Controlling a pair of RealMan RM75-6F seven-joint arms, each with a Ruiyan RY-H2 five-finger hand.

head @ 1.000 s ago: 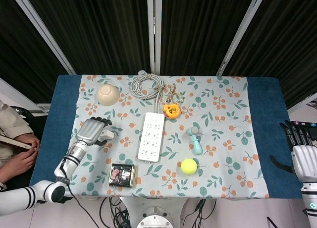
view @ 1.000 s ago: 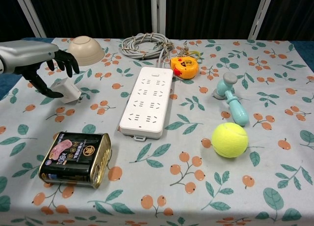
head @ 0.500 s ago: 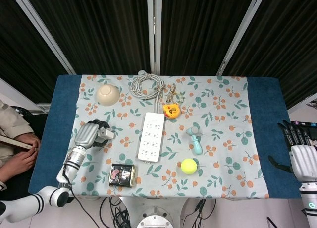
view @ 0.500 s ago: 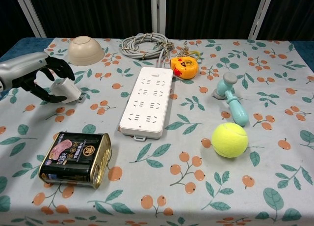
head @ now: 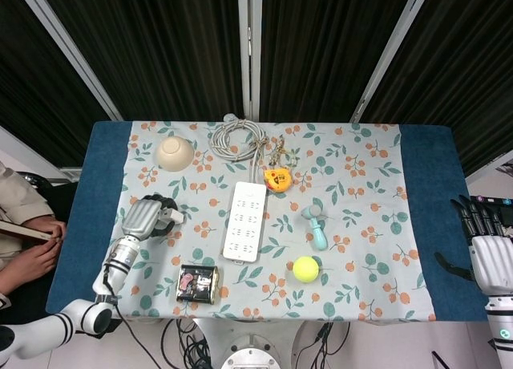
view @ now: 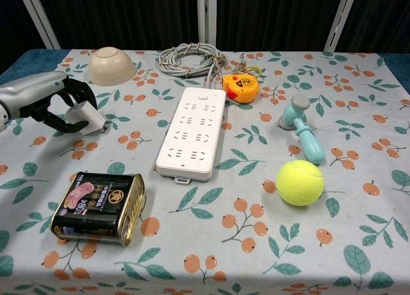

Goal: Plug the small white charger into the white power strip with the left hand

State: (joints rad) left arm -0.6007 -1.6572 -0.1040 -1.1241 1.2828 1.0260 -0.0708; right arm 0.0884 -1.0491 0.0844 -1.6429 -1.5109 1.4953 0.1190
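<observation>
From the head view, the white power strip lies lengthwise at the middle of the floral tablecloth, its grey cable coiled beyond its far end. The left hand sits to the left of the strip, its dark fingers curled around the small white charger, which pokes out on the side facing the strip, well apart from it. A beige bowl stands upside down farther back on that side, and a dark tin can lies toward the near edge, left of the strip's near end. Right of the strip are an orange tape measure, a light-blue toy hammer and a yellow tennis ball. The right hand hangs far to the right, off the table, fingers straight and slightly apart, holding nothing.

From the chest view, the left hand closes its fingers over the charger, thumb under it, left of the strip. The can lies nearer the camera; the ball is right of the strip's near end.
</observation>
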